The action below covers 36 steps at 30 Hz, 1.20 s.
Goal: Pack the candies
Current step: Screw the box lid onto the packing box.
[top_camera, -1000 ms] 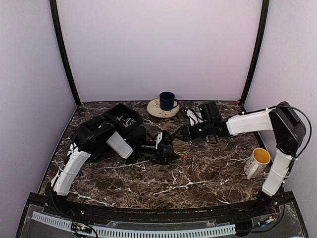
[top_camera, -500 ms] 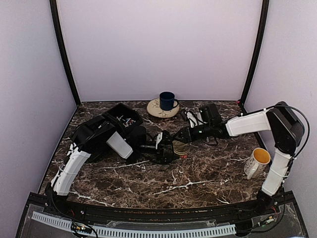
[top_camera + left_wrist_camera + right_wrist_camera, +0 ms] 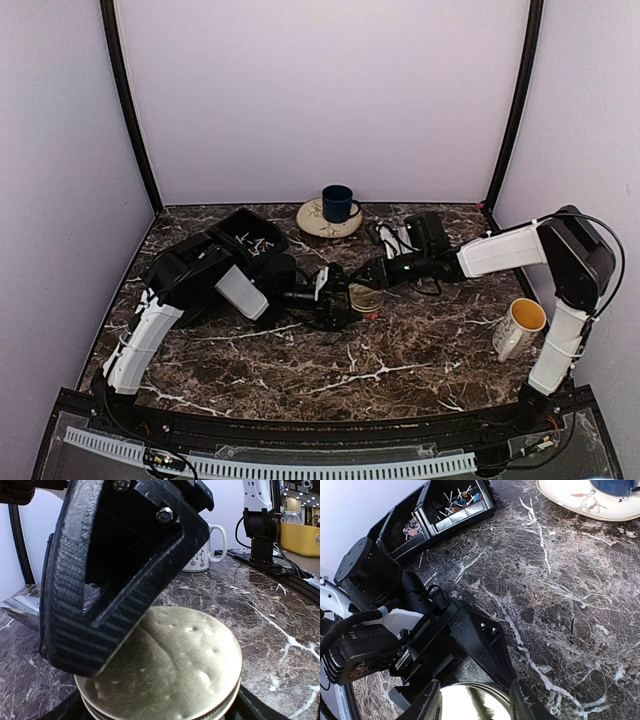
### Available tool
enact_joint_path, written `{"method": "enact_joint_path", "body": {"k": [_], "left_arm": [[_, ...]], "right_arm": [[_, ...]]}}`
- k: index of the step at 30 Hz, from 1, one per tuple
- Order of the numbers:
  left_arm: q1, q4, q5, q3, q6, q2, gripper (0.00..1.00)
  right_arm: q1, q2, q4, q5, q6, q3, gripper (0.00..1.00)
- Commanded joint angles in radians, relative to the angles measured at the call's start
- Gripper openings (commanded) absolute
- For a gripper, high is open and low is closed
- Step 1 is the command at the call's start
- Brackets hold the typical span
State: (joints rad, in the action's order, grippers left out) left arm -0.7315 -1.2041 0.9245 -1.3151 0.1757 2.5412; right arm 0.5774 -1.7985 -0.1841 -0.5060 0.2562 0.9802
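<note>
**Right claw closes on the jar lid**

Since a second ago the right gripper has shifted slightly and its fingers have drawn in. They now sit part open just above the gold lid. The left gripper has not moved, jaws spread wide and clasping the jar. The candies are thin pale sticks among tiny coloured bits, with pink pieces in the next compartment. They lie in the black tray at the back left, apart from the jar.
</note>
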Motion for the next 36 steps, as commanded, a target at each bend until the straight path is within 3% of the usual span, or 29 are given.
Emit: {"method": "enact_joint_path", "body": {"k": [1, 12, 22, 30, 36], "left_arm": [[-0.006, 0.237, -0.016, 0.062, 0.094, 0.167, 0.86], [-0.007, 0.238, -0.014, 0.06, 0.097, 0.169, 0.86], [-0.007, 0.239, -0.014, 0.06, 0.097, 0.169, 0.85], [-0.008, 0.237, -0.017, 0.06, 0.096, 0.169, 0.84], [-0.008, 0.242, -0.024, 0.06, 0.097, 0.166, 0.75]], "right_arm": [[-0.012, 0.025, 0.024, -0.014, -0.009, -0.019, 0.46], [-0.032, 0.046, 0.031, -0.025, -0.027, -0.039, 0.45], [-0.033, 0.073, 0.041, -0.047, -0.034, -0.087, 0.24], [-0.031, 0.143, 0.06, 0.007, -0.043, -0.159, 0.23], [-0.025, 0.193, 0.064, 0.018, -0.039, -0.213, 0.16]]}}
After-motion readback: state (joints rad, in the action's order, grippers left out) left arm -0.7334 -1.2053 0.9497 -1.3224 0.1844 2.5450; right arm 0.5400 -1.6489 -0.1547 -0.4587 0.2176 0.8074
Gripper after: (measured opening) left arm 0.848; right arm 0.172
